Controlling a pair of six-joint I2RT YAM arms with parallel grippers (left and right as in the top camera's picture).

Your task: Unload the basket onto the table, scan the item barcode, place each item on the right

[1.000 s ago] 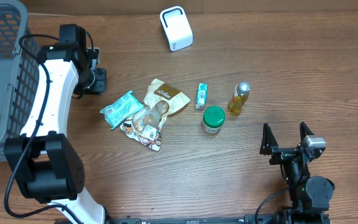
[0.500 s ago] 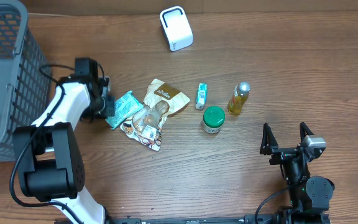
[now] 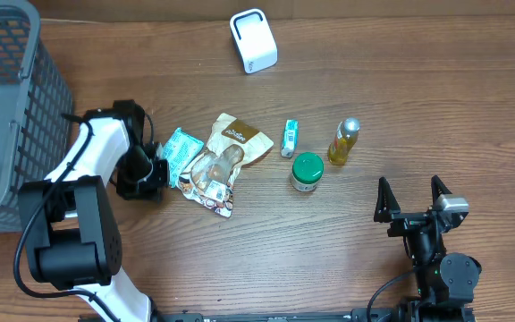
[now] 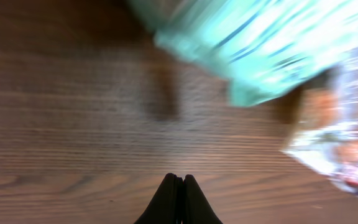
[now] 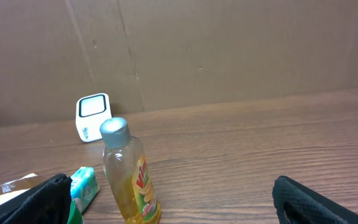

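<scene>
The left claw (image 4: 179, 180) is pinched fully shut on nothing, its tips low over bare table (image 3: 472, 98) just near and left of the teal packet (image 3: 180, 148). That packet looks like the item it is after, though that is a guess. The packet lies flat at the left of the pile, its right edge against a clear snack bag (image 3: 211, 174). The white scanner (image 3: 253, 40) stands well apart at the far edge, near the middle.

With the jaws closed, a push forward would only shove the packet under or against the snack bag. The packet is thin and flat, so opened fingers may scrape the wood and slide over it. They could also catch the crinkly bag along with it, which would hide the barcode from the scanner. The wrist view is blurred, so the print on the packet cannot be read.

The right claw (image 3: 409, 192) waits at the near right, spread wide and holding nothing.

The grey basket (image 3: 27, 98) at the far left shows nothing inside the part in view. The bottle (image 3: 344, 141) holds yellow liquid under a silver cap. The jar (image 3: 307, 170) has its green lid on (contents hidden). The clear bag holds brownish pieces.
</scene>
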